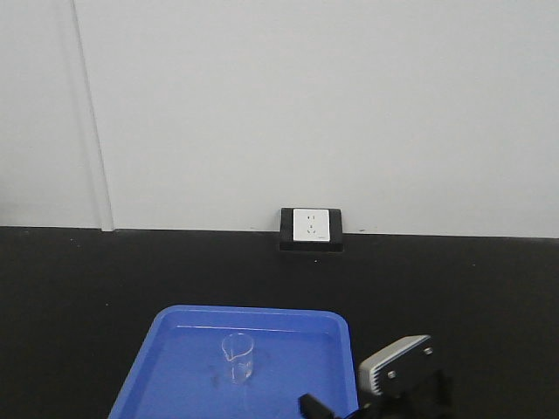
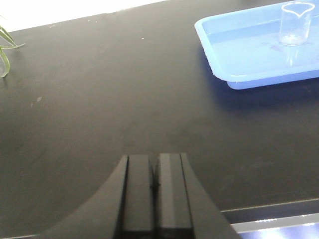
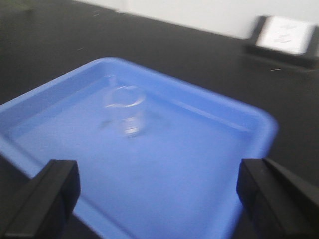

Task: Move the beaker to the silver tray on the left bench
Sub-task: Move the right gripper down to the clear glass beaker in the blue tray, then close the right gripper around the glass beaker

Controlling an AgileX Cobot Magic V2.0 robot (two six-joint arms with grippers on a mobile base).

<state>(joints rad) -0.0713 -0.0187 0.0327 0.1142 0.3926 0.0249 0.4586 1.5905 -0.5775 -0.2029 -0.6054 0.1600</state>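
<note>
Beaker (image 1: 238,356): upright inside blue tray (image 1: 262,312) on black worktop (image 1: 87,279), well forward of its rear edge. Left gripper (image 2: 155,189): jaws together over bare worktop. Right gripper (image 3: 158,191): jaws wide apart, facing beaker.

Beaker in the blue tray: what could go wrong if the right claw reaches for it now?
1. The beaker is small, clear glass, and the right wrist view is blurred, so the open right claw may misjudge it and tip it over.
2. It stands inside the blue tray; a low approach might catch the rim and push the tray.
3. Only an edge of the silver tray shows in any view, so the carry may be long.
</note>
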